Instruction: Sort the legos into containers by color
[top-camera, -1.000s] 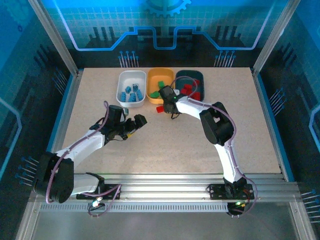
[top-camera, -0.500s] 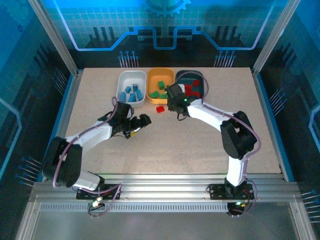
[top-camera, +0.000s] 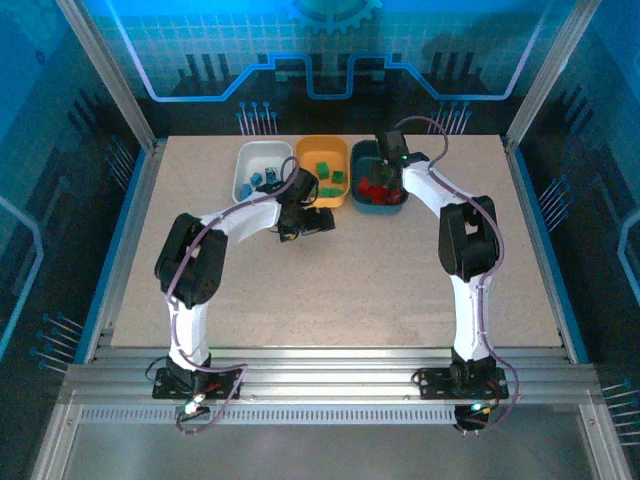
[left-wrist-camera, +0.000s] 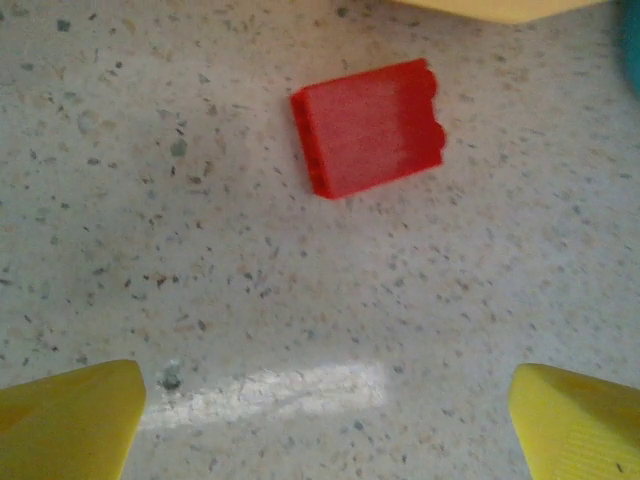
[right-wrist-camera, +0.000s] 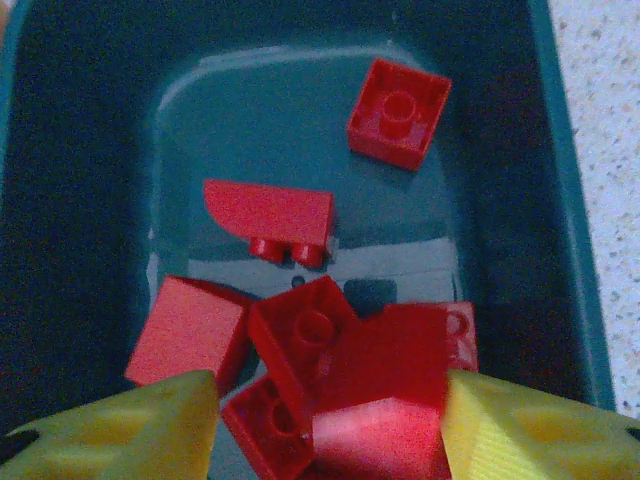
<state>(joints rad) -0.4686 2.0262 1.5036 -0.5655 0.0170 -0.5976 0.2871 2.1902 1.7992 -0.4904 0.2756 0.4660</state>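
One red lego (left-wrist-camera: 368, 125) lies flat on the speckled table, just ahead of my left gripper (left-wrist-camera: 325, 420). That gripper is open, its yellow fingertips (left-wrist-camera: 70, 415) far apart with bare table between them. My right gripper (right-wrist-camera: 325, 425) hangs open over the dark teal tray (right-wrist-camera: 565, 200), which holds several red legos (right-wrist-camera: 268, 215). A red brick (right-wrist-camera: 385, 435) sits between its fingers, against the right one and clear of the left. In the top view the left gripper (top-camera: 318, 222) is just below the orange-yellow tray (top-camera: 322, 142), and the right gripper (top-camera: 384, 172) is over the teal tray (top-camera: 378, 207).
The white tray (top-camera: 243, 165) holds blue legos (top-camera: 265, 182), and the orange-yellow tray holds green legos (top-camera: 325, 170). The three trays stand side by side at the back of the table. The yellow tray's edge (left-wrist-camera: 500, 8) lies just beyond the red lego.
The left arm swung right and forward to the red lego by the yellow tray. The right gripper carried a red brick from the table to over the teal tray and opened.
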